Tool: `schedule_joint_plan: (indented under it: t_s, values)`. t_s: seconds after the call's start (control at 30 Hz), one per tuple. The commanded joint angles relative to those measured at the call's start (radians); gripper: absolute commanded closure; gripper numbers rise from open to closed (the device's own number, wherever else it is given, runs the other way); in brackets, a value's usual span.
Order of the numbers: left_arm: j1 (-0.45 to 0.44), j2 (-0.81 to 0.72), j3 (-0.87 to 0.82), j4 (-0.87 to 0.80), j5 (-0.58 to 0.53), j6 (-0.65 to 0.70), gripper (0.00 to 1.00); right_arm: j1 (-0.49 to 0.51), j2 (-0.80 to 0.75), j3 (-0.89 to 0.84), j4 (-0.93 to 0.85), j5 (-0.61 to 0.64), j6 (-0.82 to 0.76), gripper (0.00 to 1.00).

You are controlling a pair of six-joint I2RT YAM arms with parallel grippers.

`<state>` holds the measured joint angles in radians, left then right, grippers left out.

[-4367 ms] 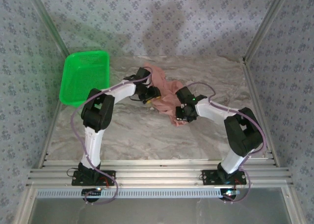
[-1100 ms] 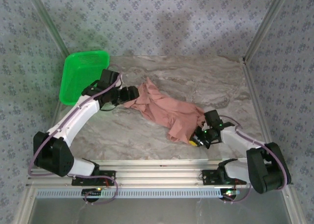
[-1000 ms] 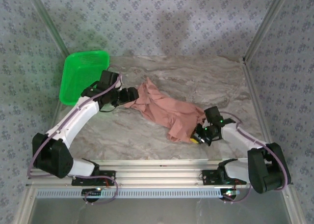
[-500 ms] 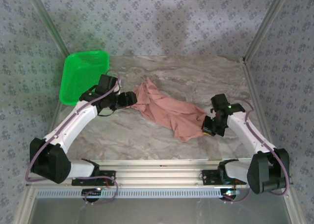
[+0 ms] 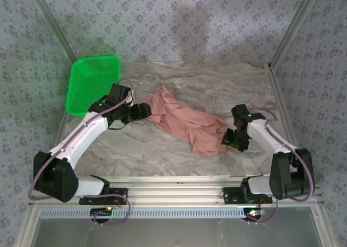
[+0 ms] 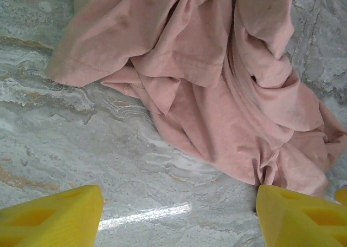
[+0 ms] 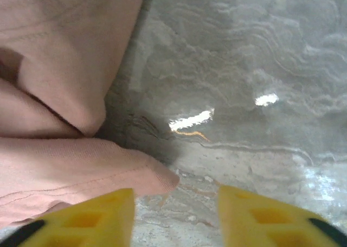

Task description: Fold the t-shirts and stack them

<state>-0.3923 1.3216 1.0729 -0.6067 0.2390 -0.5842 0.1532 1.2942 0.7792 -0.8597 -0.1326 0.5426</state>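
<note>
At the far left rear the green plastic basket [image 5: 92, 87] stands clear of the work, and the left gripper [image 5: 143, 110] sits just beside the left end of the salmon-pink t-shirt [image 5: 184, 122], its yellow fingers [image 6: 49, 214] spread wide with only bare marble-patterned table [image 5: 162, 155] between them, holding nothing. The shirt lies crumpled in a diagonal rope across the middle of the table, layers bunched over one another, so the step in hand is probably to spread it flat before any fold. To do that well, the left arm should pick the stitched hem edge nearest it, not the bundled folds behind. At the shirt's right end the right gripper [image 5: 231, 141] is low over the table, jaws parted and empty, a hemmed corner lying just beside one finger [image 7: 92, 217]; it should close on that single corner alone, then both arms should draw apart evenly and low
</note>
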Motion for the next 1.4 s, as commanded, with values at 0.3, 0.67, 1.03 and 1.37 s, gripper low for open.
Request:
schedule_joint_plan:
  t_s: [0.3,0.67,1.03,1.37]
  values:
    - [0.006,-0.069,-0.095,0.021,0.037,-0.014,0.26,-0.168,-0.213,-0.27,0.253,-0.36,0.227,0.46]
    - [0.007,-0.095,-0.115,0.017,0.024,-0.018,0.26,-0.234,-0.165,-0.369,0.455,-0.419,0.308,0.51]
    - [0.05,-0.122,-0.167,0.041,0.022,-0.069,0.26,-0.218,-0.065,-0.343,0.547,-0.456,0.334,0.82]
    - [0.078,-0.124,-0.196,0.073,0.034,-0.106,0.25,-0.228,-0.222,0.049,0.086,-0.384,0.134,1.0]
